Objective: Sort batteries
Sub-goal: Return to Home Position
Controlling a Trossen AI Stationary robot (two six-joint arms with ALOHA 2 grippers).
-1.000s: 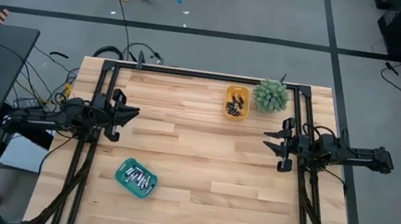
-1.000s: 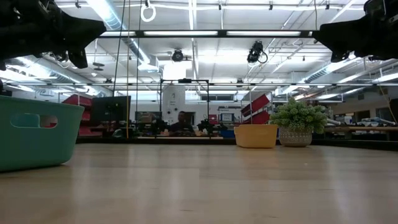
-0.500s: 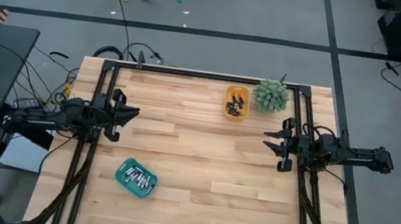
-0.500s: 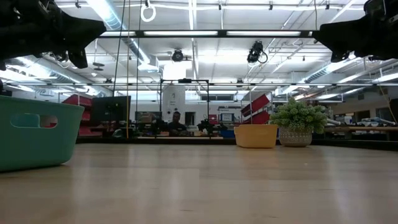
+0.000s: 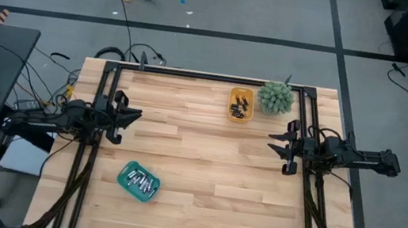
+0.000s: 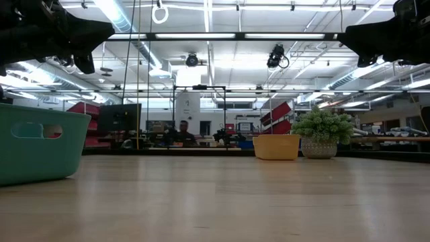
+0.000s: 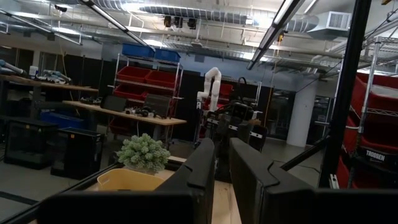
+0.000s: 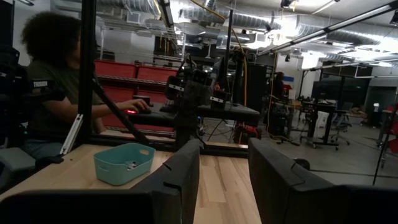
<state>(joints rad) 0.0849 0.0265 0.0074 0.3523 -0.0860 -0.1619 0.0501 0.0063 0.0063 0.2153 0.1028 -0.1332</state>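
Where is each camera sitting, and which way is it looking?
High: above the table, looking straight down; left gripper and right gripper show, facing each other.
Low: at tabletop height, looking level into the room; arms overhead.
Left wrist: faces the yellow bin and plant past its own fingers.
Right wrist: faces the green bin and a person past its own fingers.
High and low share both bins and the plant.

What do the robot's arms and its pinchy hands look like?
The left arm and right arm are black, long and thin, made of jointed pieces. The left gripper and right gripper match: a wide black crossbar with two flat dark fingers. No markings show.
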